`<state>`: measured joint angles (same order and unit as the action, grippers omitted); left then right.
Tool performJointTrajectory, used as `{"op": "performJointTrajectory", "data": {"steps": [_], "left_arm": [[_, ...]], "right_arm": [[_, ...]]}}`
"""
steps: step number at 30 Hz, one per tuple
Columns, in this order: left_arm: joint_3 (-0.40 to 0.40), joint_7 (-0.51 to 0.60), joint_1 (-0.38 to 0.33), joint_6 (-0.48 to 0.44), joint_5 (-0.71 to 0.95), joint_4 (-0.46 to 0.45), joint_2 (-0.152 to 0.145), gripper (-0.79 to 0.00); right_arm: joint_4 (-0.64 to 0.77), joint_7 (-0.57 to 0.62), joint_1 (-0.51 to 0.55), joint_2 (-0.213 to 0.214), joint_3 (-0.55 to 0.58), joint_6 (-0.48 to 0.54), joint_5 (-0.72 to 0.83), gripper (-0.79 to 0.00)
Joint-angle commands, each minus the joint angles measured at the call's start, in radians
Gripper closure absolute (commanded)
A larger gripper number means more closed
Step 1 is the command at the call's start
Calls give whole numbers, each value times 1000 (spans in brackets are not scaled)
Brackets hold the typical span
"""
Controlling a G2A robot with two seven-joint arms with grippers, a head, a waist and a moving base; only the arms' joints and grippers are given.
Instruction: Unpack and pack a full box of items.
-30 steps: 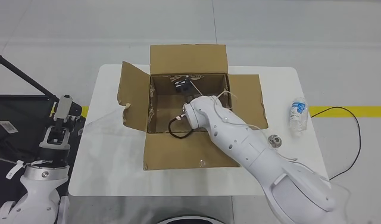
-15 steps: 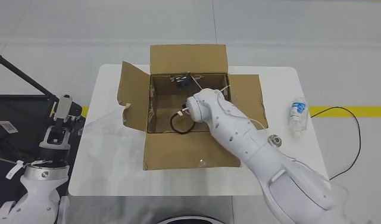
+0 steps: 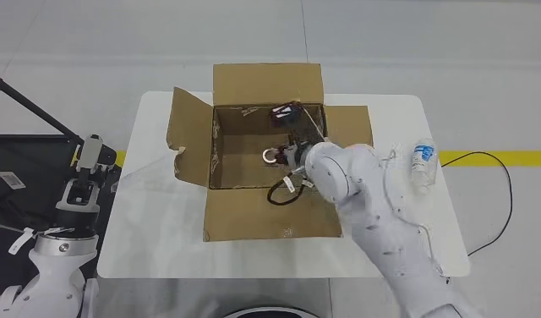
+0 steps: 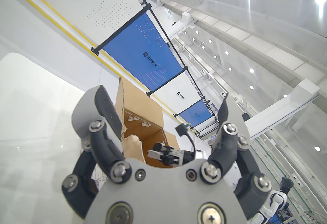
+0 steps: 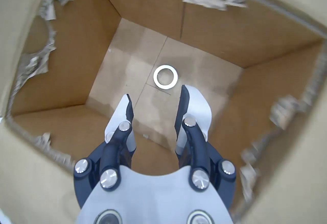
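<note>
Metal ring lies flat on the cardboard box floor, just ahead of the right gripper, whose jaws hang released and empty; the left gripper, also released, sits well apart.

Matt brown cardboard box with rough torn edges, shiny metal ring, glossy white table

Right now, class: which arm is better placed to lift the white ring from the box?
Right. The right hand, open, hangs over the box, aimed at the ring; the left hand sits outside it, pointing upward.
</note>
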<state>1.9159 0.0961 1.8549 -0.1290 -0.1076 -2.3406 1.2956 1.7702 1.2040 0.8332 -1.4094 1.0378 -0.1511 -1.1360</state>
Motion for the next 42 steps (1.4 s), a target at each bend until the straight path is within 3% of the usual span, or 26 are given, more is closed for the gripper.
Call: {"op": "performJointTrajectory", "data": {"steps": [1, 4, 6, 7, 11, 16, 23, 28, 33, 42], "left_arm": [[0, 0, 0, 0, 0, 0, 0, -785], [0, 0, 0, 0, 0, 0, 0, -785], [0, 0, 0, 0, 0, 0, 0, -785], [0, 0, 0, 0, 0, 0, 0, -785], [0, 0, 0, 0, 0, 0, 0, -785], [0, 0, 0, 0, 0, 0, 0, -785], [0, 0, 0, 0, 0, 0, 0, -785], [0, 0, 0, 0, 0, 0, 0, -785], [0, 0, 0, 0, 0, 0, 0, -785], [0, 0, 0, 0, 0, 0, 0, -785]], "right_arm": [[167, 14, 86, 20, 108, 18, -36, -468], [304, 29, 173, 44, 269, 49, -72, -489], [358, 27, 219, 57, 390, 56, -99, -566], [374, 29, 237, 62, 449, 58, -88, -566], [348, 61, 277, 82, 666, 107, -56, -588], [268, 113, 325, 102, 795, 205, -46, -588], [183, 108, 426, 115, 822, 284, -51, -591], [135, 86, 465, 119, 744, 331, -87, -557], [107, 56, 470, 119, 658, 302, -159, -533], [14, 98, 408, 122, 606, 241, -171, -363]]}}
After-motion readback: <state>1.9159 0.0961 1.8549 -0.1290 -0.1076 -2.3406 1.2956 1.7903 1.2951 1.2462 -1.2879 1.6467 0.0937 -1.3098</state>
